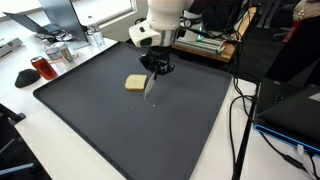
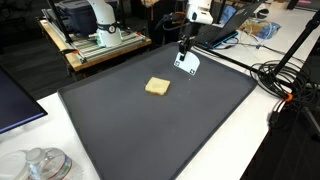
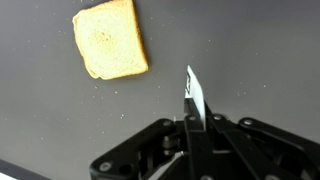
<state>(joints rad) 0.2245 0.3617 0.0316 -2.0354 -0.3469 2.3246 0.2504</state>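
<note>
A slice of toast-coloured bread (image 1: 135, 83) (image 2: 157, 87) (image 3: 110, 38) lies flat on a big black mat (image 1: 200, 130) (image 2: 180, 130). My gripper (image 1: 155, 68) (image 2: 185, 45) (image 3: 195, 125) hangs just beside the bread, a short way above the mat. It is shut on a thin white flat blade (image 1: 150, 86) (image 2: 187, 63) (image 3: 194, 95) that points down toward the mat. In the wrist view the blade shows edge-on, sticking out between the closed fingers, to the lower right of the bread. The blade and the bread are apart.
Beside the mat stand a red cup (image 1: 40, 68) and glass jars (image 2: 40, 165). A laptop (image 1: 295, 105) and cables (image 1: 240, 120) lie along one side. Behind the mat a wooden rack (image 2: 100, 45) carries a machine.
</note>
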